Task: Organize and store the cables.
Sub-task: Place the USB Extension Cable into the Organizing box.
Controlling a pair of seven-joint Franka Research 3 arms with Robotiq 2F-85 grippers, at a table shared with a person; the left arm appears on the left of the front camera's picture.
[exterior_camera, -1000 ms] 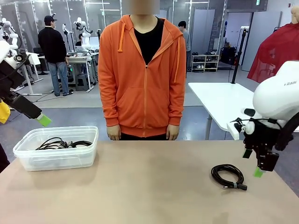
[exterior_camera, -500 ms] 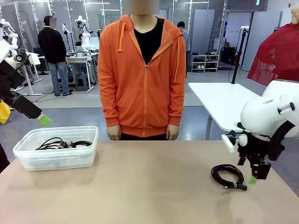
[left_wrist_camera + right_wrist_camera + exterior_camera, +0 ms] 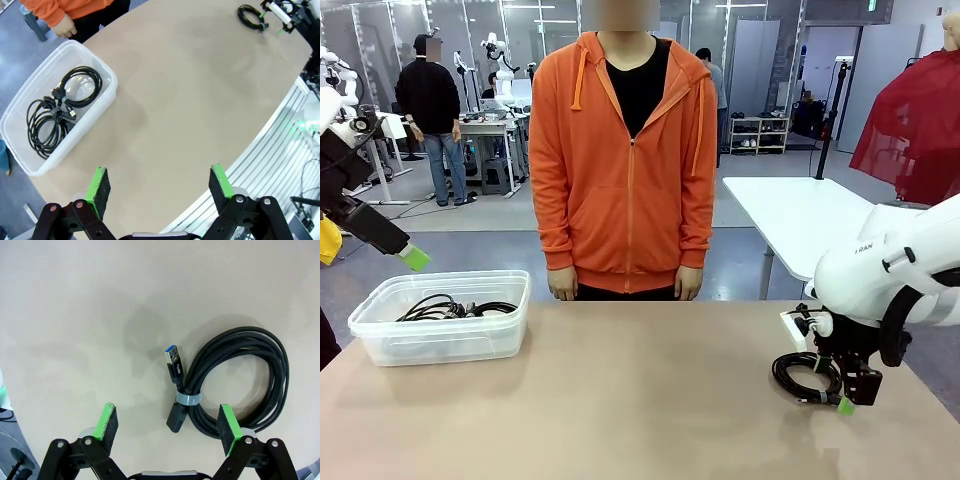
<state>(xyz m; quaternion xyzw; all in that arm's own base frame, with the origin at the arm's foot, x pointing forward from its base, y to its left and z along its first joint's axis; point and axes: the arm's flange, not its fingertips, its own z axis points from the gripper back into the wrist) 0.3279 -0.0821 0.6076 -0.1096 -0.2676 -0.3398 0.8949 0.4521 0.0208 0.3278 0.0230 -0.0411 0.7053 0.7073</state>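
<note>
One of the cables (image 3: pixel 806 376), a black coil bound with a grey band, lies on the table at the right. My right gripper (image 3: pixel 840 400) hangs low over its right side, open. In the right wrist view the coil (image 3: pixel 250 371) sits right of centre, its blue USB plug (image 3: pixel 173 357) pointing up, and the bound end lies between the spread fingers of that gripper (image 3: pixel 167 411). More coiled cables (image 3: pixel 448 306) rest in a clear plastic bin (image 3: pixel 380 345) at the left. My left gripper (image 3: pixel 413 257) is raised beyond the bin, open (image 3: pixel 159 174) and holding nothing.
A person in an orange hoodie (image 3: pixel 625 150) stands at the far edge with both hands down. From the left wrist, the bin (image 3: pixel 107 75) is on the left, the loose coil (image 3: pixel 248 15) far at the top right, bare tabletop (image 3: pixel 190 100) between them.
My right arm has come down and to the left, bringing its gripper from beside the coil to just over it. The left arm has not moved.
</note>
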